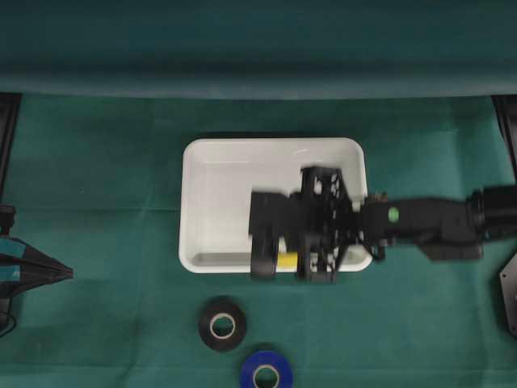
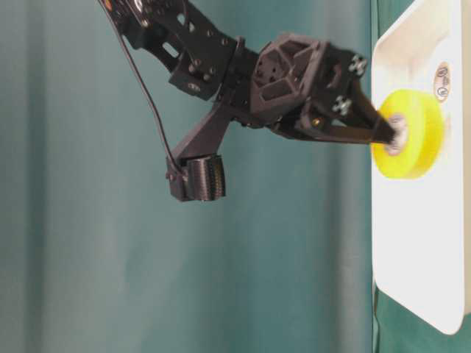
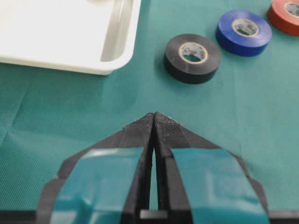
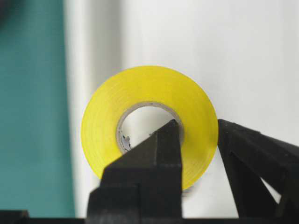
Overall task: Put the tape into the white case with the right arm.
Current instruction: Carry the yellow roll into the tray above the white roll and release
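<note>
We are holding the yellow tape point(image 4: 149, 126) clamped in our right claw point(image 4: 198, 135) over the white case point(image 1: 218, 174), lower right, our left claw point(image 3: 154, 123) pressed together.

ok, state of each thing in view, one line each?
yellow tape: gripped through its core, over the case.
right gripper: shut on yellow tape.
left gripper: shut, empty.
white case: open, white tape lying in it already.
black tape, blue tape, red tape: flat on cloth.
</note>
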{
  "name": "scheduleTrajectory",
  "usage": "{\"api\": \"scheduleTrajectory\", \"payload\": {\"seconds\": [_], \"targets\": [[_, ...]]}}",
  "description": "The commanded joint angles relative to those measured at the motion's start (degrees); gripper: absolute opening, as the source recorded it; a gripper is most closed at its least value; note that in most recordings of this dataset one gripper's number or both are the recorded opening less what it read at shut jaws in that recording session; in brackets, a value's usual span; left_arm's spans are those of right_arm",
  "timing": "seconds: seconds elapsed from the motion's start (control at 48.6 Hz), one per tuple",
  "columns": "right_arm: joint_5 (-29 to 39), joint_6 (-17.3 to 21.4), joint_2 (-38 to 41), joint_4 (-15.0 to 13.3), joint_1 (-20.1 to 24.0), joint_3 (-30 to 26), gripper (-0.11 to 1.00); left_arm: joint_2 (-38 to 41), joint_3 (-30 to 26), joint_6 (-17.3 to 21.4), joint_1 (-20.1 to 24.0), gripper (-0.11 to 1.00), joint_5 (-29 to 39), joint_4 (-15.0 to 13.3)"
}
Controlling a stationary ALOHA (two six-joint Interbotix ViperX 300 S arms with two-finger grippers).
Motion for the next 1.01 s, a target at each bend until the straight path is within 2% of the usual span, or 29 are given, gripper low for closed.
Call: {"api": "scheduleTrajectory", "payload": {"seconds": [0.0,0.309,0.638,0.987], "targets": [[-1.58,-0.53,-2.02,-0.18,-3.08,-1.14,0.0,0.44,-0.7,0.0,0.18,0.0,-0.62,0.0],[-4.57,-3.16,-1.32,-0.18,-8.53,-1.14,0.0,0.53,-0.7,0.0,0.18,0.0,-0.62,-0.09],[-5.54,-3.96,-0.88,-0.18,-9.84,-1.14,0.0,0.44,-0.7,0.0,0.18,0.0,-0.62,0.0],[-5.1,-3.96,-1.05,-0.18,-12.13,1.93,0.0,0.53,-0.79,0.0,0.18,0.0,-0.62,-0.09]]}}
